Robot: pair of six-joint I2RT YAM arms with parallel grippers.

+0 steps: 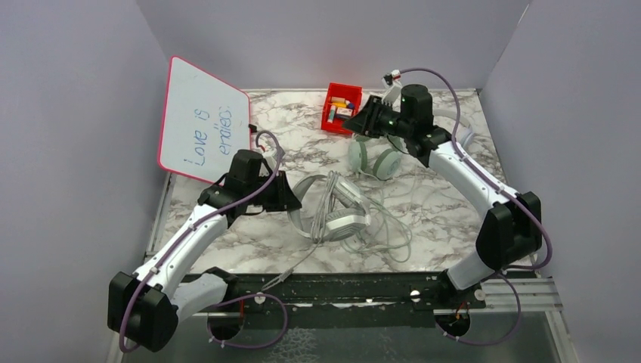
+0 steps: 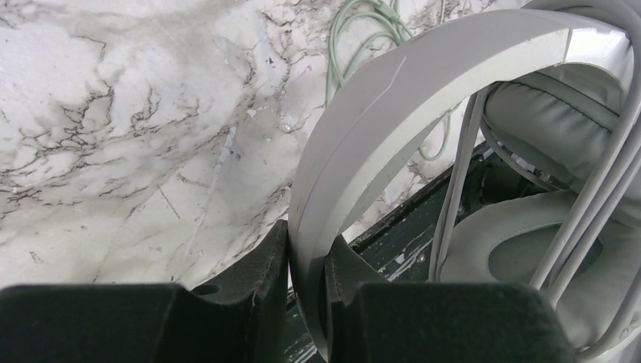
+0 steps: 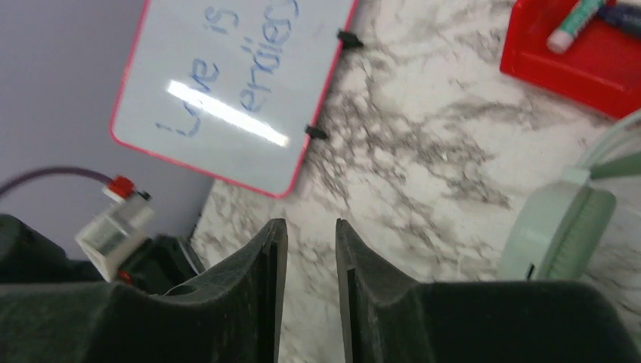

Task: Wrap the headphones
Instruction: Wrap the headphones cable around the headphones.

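The grey-white headphones hang above the table's middle with cable turns lying over the ear cups. My left gripper is shut on their headband, which stands pinched between the two fingers of the left gripper. The mint-green headphones lie farther back, and their thin cable runs loose over the table. My right gripper hovers above them near the red bin. In its own view the right gripper is open with nothing between the fingers, and a mint ear cup sits to its right.
A pink-framed whiteboard leans at the back left. A red bin with small items stands at the back centre. A white band shows behind the right arm. The black rail runs along the near edge.
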